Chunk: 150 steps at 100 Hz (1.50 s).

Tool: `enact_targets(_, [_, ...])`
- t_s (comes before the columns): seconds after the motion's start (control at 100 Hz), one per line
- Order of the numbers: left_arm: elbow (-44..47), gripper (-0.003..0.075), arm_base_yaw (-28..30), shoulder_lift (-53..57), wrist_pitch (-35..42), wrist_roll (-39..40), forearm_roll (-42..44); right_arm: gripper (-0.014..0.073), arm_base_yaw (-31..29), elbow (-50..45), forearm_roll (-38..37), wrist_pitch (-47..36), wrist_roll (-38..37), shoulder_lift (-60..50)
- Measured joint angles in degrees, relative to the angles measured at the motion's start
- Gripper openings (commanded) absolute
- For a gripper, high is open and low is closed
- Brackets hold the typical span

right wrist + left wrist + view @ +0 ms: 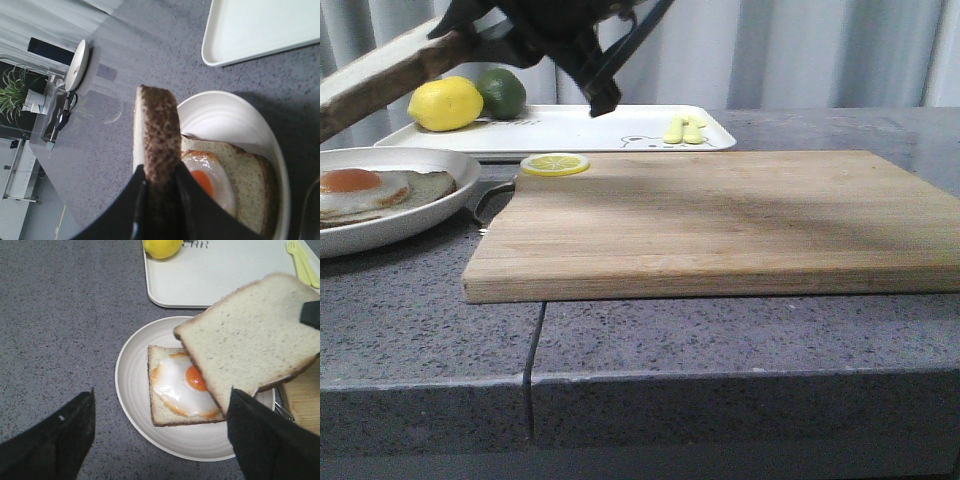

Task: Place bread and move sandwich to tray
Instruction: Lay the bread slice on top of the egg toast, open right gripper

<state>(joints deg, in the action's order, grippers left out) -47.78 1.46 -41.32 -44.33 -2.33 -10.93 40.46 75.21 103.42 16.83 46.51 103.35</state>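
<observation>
My right gripper (pixel 160 170) is shut on the edge of the bread (pixel 157 125), a pale slice with a dark crust. It holds the slice tilted in the air above the round white plate (pixel 135 370). In the front view the bread (pixel 380 80) slants down toward the left, over the plate (pixel 420 215). On the plate lies the open sandwich (pixel 182 385): a fried egg with an orange yolk on one slice. My left gripper (pixel 162 390) is open and empty above the plate's near side. The white tray (pixel 580 128) lies behind the plate.
A wooden cutting board (pixel 720 220) fills the middle of the table, with a lemon slice (pixel 555 164) at its back left corner. A lemon (pixel 445 104), a lime (pixel 502 92) and a yellow fork (pixel 683 129) lie on the tray.
</observation>
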Motion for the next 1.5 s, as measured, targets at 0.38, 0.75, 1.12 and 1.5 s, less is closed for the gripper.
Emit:
enact_targets(0.38, [0.0,0.0513,0.0,0.0,0.0,0.0,-0.08,-0.0057,5.82,3.32,0.87,-12.22,-5.53,3.11])
enact_targets(0.75, [0.0,0.0513,0.0,0.0,0.0,0.0,-0.08,-0.0059,8.12,3.32,1.32,-16.83,-8.29,3.6])
enact_targets(1.12, [0.0,0.0513,0.0,0.0,0.0,0.0,-0.08,-0.0059,8.34,3.32,1.43,-16.83,-8.29,4.82])
enact_targets(1.5, [0.0,0.0513,0.0,0.0,0.0,0.0,-0.08,0.0031,8.34,3.2,1.53,-16.52,-8.29,5.18])
